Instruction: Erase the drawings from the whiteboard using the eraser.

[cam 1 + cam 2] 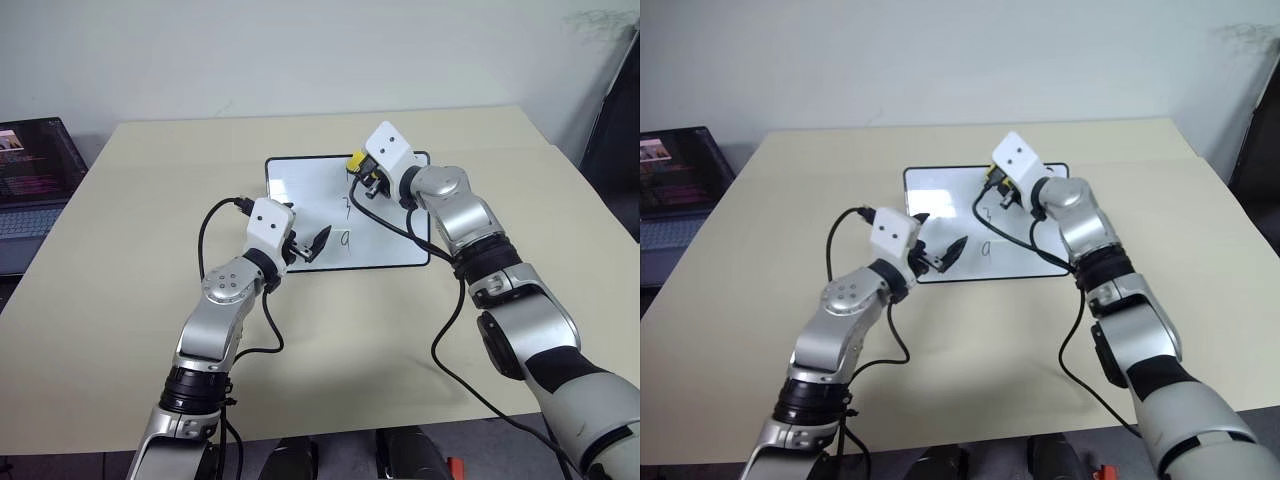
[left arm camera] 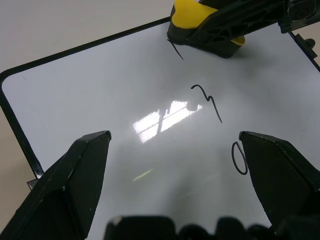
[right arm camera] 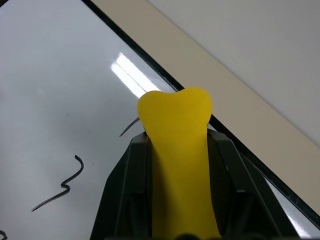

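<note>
While the right gripper (image 3: 175, 200) clamps the yellow oblong eraser (image 3: 176, 150) near the glossy black-framed whiteboard's (image 1: 300, 190) far edge, the left gripper (image 2: 175, 175) gapes empty above bare board.

Whiteboard (image 1: 300, 185): small, glossy white, thin black frame, rounded corners, flat on beige tabletop. Drawings (image 2: 210, 100): thin dark handwritten marks in column on board; top mark mostly hidden under eraser, squiggle like 3 in middle, loop like 9 nearest. Eraser (image 3: 177, 150): yellow block, dark underside, pressed on board at far edge, clamped between black fingers.
</note>
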You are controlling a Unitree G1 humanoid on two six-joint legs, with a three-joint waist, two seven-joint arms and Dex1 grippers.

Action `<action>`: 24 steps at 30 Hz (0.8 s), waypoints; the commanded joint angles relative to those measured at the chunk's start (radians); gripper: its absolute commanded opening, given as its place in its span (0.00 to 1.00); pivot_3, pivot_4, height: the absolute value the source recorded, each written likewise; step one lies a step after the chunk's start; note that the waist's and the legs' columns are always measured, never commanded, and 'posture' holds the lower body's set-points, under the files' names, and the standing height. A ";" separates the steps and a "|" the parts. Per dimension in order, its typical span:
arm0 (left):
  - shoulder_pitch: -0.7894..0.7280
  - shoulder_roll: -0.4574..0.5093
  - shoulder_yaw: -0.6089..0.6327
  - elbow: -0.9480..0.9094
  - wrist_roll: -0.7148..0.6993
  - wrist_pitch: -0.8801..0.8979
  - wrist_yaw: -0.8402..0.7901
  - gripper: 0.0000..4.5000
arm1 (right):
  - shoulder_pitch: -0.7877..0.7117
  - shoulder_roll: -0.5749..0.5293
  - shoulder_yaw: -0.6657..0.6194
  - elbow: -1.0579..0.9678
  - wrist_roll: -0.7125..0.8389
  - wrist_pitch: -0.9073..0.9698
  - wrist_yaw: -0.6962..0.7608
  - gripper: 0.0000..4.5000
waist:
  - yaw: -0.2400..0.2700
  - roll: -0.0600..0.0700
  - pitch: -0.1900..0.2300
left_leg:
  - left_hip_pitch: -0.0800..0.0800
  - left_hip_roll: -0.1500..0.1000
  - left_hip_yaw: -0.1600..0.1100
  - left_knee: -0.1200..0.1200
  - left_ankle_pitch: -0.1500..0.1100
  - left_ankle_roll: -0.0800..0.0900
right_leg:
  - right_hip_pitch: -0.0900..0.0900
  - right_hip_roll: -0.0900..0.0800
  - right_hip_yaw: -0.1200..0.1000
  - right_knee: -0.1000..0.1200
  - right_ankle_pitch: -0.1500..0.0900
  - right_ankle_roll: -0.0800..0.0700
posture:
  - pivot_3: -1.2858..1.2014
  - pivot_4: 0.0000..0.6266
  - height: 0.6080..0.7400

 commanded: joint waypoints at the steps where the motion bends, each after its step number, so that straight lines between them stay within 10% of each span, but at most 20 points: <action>1: -0.003 -0.001 0.012 -0.043 0.002 -0.009 0.008 1.00 | -0.028 -0.001 0.010 0.036 -0.010 -0.019 0.031 0.25 | 0.000 0.000 0.000 | 0.000 0.000 0.000 0.000 0.000 0.000 | 0.000 0.000 0.000 0.000 0.000 0.000 | 0.52 0.24 1.00; 24: 0.015 -0.013 0.009 -0.054 0.002 -0.010 0.035 1.00 | 0.078 -0.027 -0.015 -0.216 0.016 0.147 0.116 0.25 | 0.005 0.000 0.000 | 0.001 0.000 -0.001 0.001 0.000 0.000 | 0.002 0.000 -0.001 0.000 0.000 0.000 | 0.52 0.24 1.00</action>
